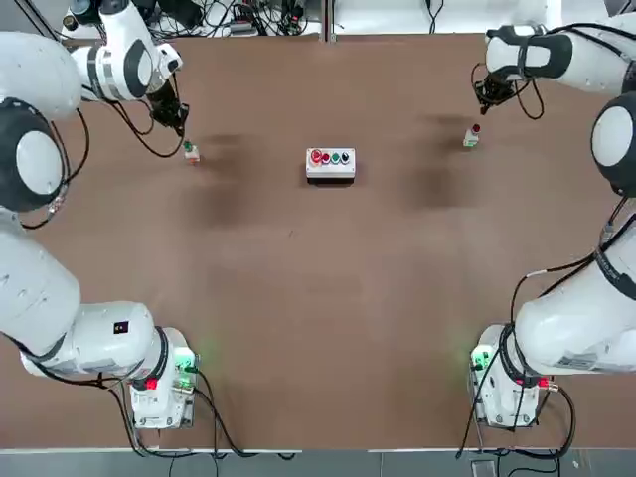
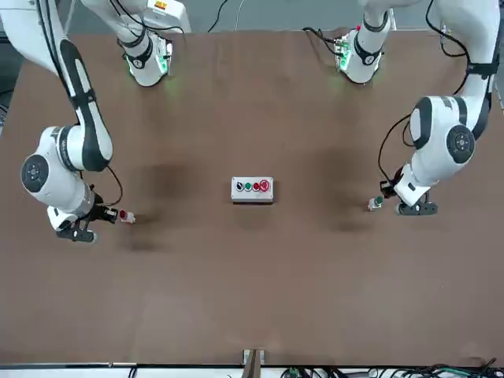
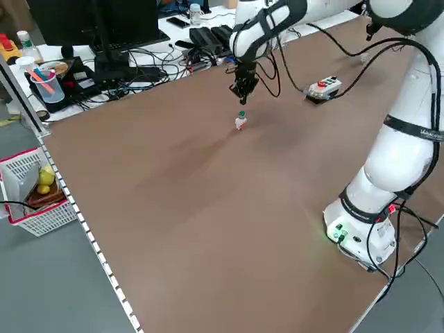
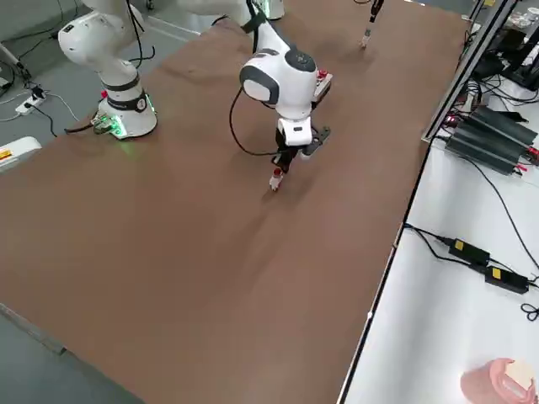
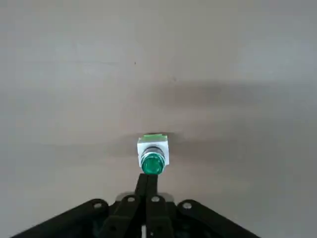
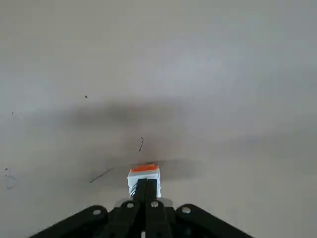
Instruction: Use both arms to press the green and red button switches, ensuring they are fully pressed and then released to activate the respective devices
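The green button switch [image 1: 190,151] is a small pale stub with a round green cap, standing at the far left of the table. My left gripper [image 1: 180,127] is shut with nothing in it. It hangs just above and beside this cap. In the left wrist view its closed fingertips [image 5: 147,179] point at the green cap [image 5: 152,162]. The red button switch [image 1: 472,134] stands at the far right. My right gripper [image 1: 483,103] is also shut and hovers close over it. In the right wrist view its fingertips [image 6: 146,184] overlap the red switch [image 6: 144,171]; I cannot tell whether they touch.
A white rectangular box [image 1: 330,162] with a row of red and green buttons sits at the table's centre, apart from both switches. Cables and desk clutter [image 3: 104,62] lie beyond the far edge. The arms' bases [image 1: 159,383] stand at the near corners.
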{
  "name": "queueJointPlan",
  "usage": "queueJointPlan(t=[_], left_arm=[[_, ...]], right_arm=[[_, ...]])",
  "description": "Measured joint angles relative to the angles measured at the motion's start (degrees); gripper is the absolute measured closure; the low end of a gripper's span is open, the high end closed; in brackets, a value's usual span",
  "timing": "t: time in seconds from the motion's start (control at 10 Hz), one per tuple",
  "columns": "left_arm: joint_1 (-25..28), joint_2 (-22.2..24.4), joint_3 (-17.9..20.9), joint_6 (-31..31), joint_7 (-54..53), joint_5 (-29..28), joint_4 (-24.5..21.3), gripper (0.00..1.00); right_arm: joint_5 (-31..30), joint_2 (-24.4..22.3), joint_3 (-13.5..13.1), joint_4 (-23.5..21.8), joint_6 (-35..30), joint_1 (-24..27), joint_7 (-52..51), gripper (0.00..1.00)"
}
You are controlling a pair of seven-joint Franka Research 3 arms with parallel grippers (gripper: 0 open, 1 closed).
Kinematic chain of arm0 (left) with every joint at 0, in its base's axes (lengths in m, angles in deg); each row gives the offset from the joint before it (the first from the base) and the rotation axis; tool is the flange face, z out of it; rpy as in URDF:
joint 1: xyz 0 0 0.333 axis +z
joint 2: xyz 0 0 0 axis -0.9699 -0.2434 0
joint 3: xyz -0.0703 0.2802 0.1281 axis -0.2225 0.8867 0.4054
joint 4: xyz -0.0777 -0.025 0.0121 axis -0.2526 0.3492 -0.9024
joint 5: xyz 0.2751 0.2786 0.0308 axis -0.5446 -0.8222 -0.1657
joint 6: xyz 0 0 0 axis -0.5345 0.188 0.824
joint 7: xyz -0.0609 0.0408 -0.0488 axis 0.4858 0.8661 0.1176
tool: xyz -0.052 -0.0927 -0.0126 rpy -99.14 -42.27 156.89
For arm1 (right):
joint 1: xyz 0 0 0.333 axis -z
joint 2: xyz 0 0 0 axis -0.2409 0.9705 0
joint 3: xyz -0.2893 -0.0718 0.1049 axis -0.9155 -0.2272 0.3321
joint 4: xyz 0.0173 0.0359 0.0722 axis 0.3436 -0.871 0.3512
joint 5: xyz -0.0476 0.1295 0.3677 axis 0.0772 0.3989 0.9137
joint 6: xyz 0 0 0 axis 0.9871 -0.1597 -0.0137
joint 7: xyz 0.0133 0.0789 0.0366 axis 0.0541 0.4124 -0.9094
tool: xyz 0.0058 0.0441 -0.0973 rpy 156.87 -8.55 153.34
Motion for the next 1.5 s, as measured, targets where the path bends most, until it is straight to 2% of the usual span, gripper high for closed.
queueJointPlan(t=[0.4,1.5], left_arm=[[0.1,-0.7,0.0,-1.9,0.0,0.0,-1.6,0.99],[0.1,-2.2,0.0,-2.3,-0.1,-0.2,-1.5,0.99]], right_arm=[[0.0,0.5,0.1,0.0,0.5,0.0,0.0,0.99],[0.0,2.0,0.1,0.0,2.0,0.0,0.0,0.99]])
